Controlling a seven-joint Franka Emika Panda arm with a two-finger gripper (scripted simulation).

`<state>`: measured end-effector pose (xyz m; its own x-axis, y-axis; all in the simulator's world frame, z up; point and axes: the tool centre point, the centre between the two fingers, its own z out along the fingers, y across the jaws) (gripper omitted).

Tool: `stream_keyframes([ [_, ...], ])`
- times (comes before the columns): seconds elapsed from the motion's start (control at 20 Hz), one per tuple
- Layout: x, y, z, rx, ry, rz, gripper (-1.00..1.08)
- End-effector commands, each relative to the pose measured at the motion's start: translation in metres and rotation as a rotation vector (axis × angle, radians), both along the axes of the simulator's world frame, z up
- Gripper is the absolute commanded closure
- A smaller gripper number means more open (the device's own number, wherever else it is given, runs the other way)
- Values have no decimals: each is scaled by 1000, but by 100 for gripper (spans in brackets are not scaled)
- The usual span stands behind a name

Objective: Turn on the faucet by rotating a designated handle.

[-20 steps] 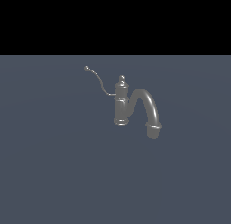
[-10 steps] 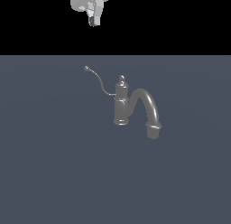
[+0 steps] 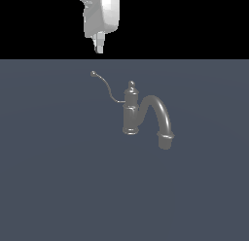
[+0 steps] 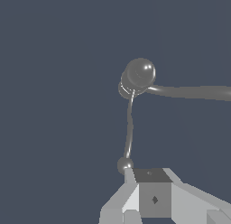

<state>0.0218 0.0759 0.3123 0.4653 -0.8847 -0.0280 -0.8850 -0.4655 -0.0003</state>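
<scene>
Up at the top of the exterior view hangs one gripper [image 3: 99,44], white and pale grey, pointing straight down. Its fingers look pressed close together in that view, with nothing between them, but they are small there and the wrist view shows only the blocky grey parts of the gripper [image 4: 153,198], so I cannot tell for sure how wide it is. It is not touching anything. Below it lies one flat dark blue-grey floor [image 3: 53,186]. One faucet [image 3: 131,113] stands on that floor, near the middle of the exterior view. It is small, grey and shiny. It has one upright round body, one little knob [image 3: 131,83] on top, and one thick spout [image 3: 158,113] that arches over toward the exterior view's right and ends in a ringed mouth pointing down. One handle [image 3: 104,84] comes out of the body. It is thin like a wire, bent in a soft curve, and reaches up toward the exterior view's left. It has one tiny ball [image 3: 93,73] at its end. The ball sits almost right under the gripper, with a clear gap between them. In the wrist view the faucet [image 4: 137,78] is seen from above, the handle [image 4: 129,128] runs from it toward the gripper, and the ball [image 4: 125,165] is just beside the gripper's grey edge.
</scene>
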Motion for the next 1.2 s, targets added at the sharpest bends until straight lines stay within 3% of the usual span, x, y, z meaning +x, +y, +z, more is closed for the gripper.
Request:
stream_keyframes([
  [0.0,11,6,-15,-5,-2,-58,108],
  [0.55,40,21,-61,-23,-8,-220,108],
  [1.15,42,23,-69,-26,-9,-247,108],
])
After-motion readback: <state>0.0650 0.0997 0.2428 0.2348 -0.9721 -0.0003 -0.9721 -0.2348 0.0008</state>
